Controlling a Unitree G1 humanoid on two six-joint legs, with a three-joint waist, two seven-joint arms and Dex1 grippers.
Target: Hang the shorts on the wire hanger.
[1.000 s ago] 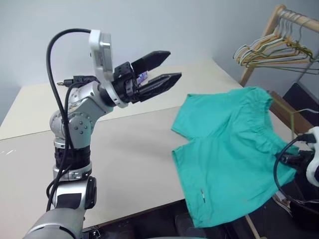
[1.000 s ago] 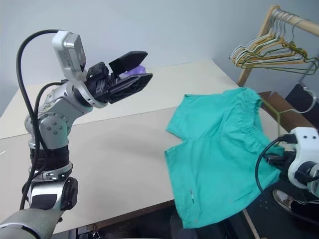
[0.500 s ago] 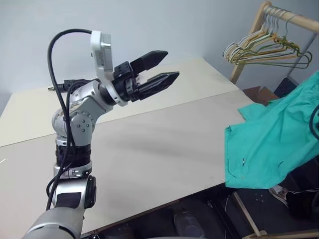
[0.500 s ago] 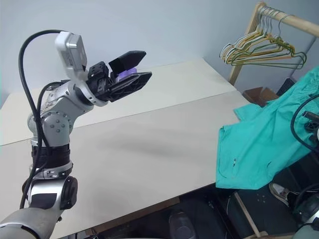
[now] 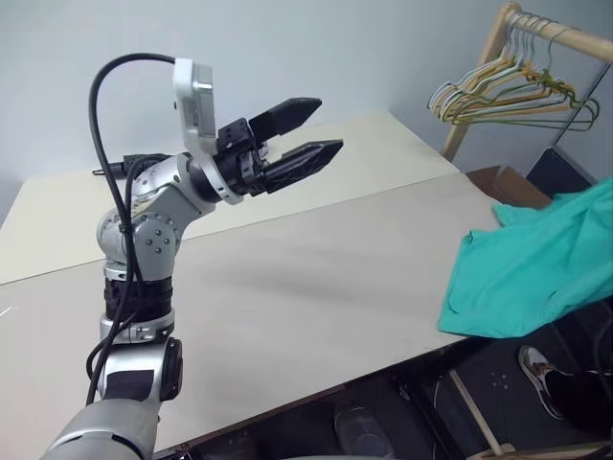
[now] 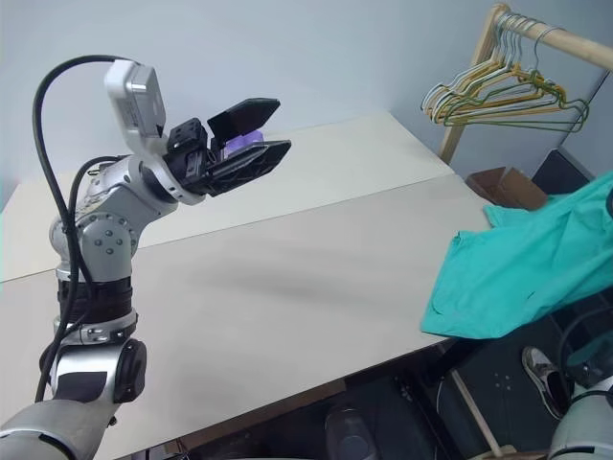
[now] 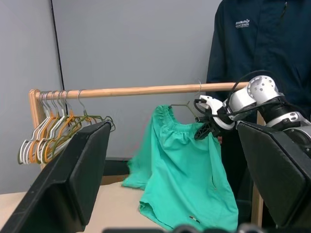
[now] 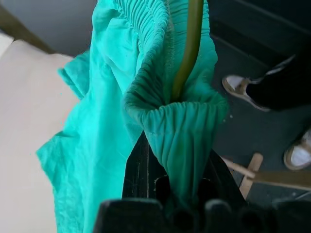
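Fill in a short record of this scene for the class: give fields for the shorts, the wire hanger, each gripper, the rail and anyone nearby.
shorts: teal shorts lifted by the waistband, lower part trailing on the table edge
wire hanger: olive wire hanger runs inside the waistband; hooked on the rail beside the shorts
right gripper: right gripper shut on the gathered waistband
left gripper: left gripper open, empty, raised over the table
rail: wooden rail with bunched hangers at one end
person: dark jacket behind the rail

Looks like a robotics lab or test room: plain grey walls point(image 5: 383, 48), bare beige table point(image 5: 287, 287), wooden clothes rail point(image 7: 146, 90) with bunched hangers point(image 5: 498, 96), a dark-jacketed person point(image 7: 262, 43) standing by.
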